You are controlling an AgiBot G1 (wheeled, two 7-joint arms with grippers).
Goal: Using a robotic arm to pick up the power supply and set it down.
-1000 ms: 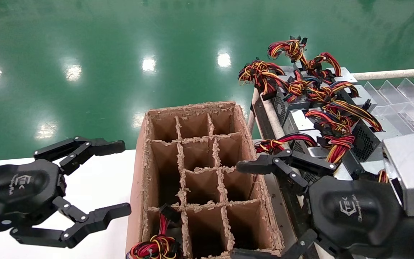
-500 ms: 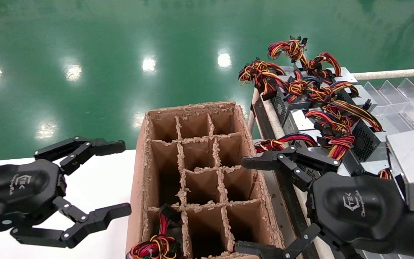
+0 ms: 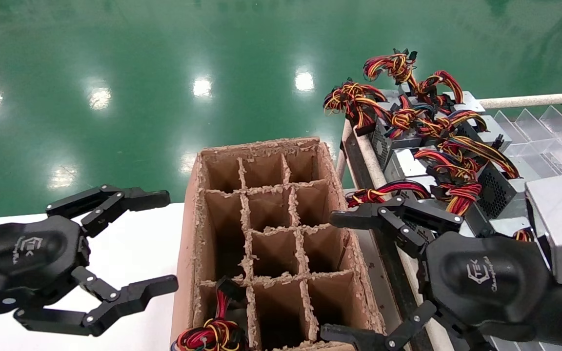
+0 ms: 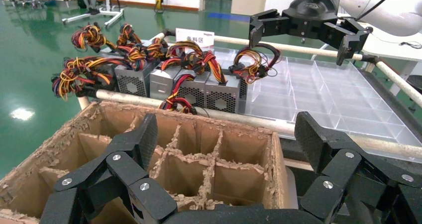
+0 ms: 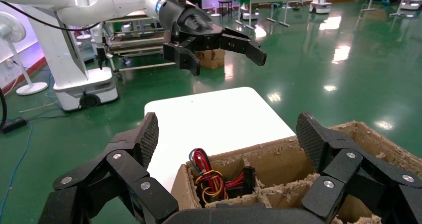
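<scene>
One power supply sits deep in the near-left cell of the cardboard box (image 3: 186, 253); only its red, yellow and black wire bundle (image 3: 210, 334) (image 5: 209, 176) shows, with one blue strand. My right gripper (image 3: 329, 278) (image 5: 229, 137) hangs open and empty over the box's right edge, next to the rack. My left gripper (image 3: 170, 240) (image 4: 229, 134) is open and empty over the white table (image 3: 130, 243), left of the box. Each wrist view shows the other arm's gripper farther off, open.
Several silver-grey power supplies (image 3: 410, 163) (image 4: 219, 92) with red, orange and yellow wire bundles stand on the rack right of the box. To the right of them lies a clear divided tray (image 3: 544, 131) (image 4: 323, 94) and a pale rail (image 3: 520, 101). The other cells of the box look empty.
My right gripper has drifted a little to the right, towards the rack, still open. The left gripper and the wire bundle in the cell have not moved.
</scene>
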